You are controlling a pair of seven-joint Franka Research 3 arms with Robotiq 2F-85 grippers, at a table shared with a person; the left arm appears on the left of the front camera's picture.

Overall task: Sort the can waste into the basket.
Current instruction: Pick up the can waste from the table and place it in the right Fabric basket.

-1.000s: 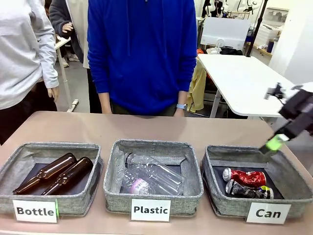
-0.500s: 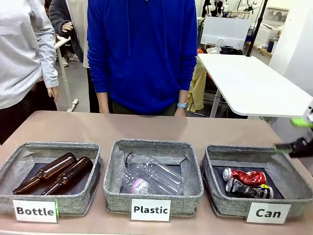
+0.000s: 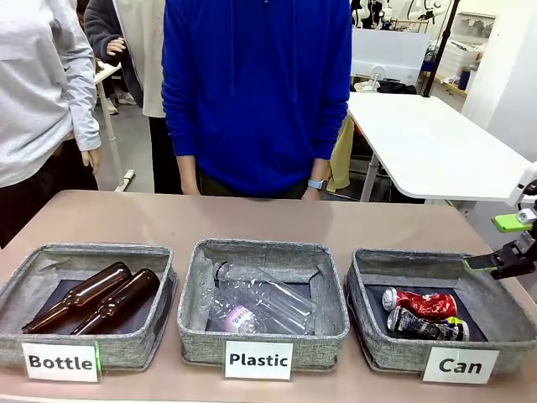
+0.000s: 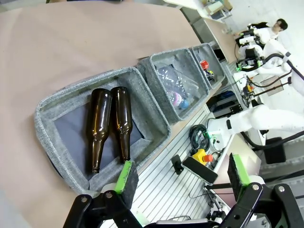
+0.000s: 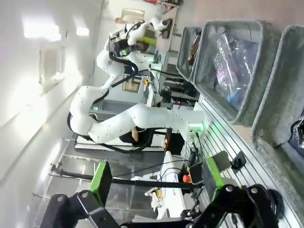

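Grey fabric square basket (image 3: 495,312) with dark lining and a white "Can" label, at the right end of a row of three on a tan table (image 3: 168,220). Inside this basket, toward its front: shiny red dented drink can (image 3: 419,303) lying on its side, and touching it on the near side, dark dented can with silver and coloured print (image 3: 424,326), also on its side. Just left of the Can basket, alike grey basket labelled "Plastic" (image 3: 263,252), holding crumpled clear plastic bottles (image 3: 264,306). Farther left again, alike grey basket labelled "Bottle" (image 3: 84,253), holding two brown glass bottles (image 3: 92,298) side by side, touching.

Above the Can basket's right wall, right gripper (image 3: 502,243), black with green pads, jaws spread wide, nothing between them, apart from both cans. Left gripper (image 4: 180,175) seen from its wrist camera, fingers likewise spread wide and empty, raised on the near side of the Bottle basket, well apart from the Can basket.

Beyond the Plastic basket, at the table's far edge, standing person in a blue hooded top (image 3: 256,92). Far left of the Can basket, second person in a grey top (image 3: 38,92).
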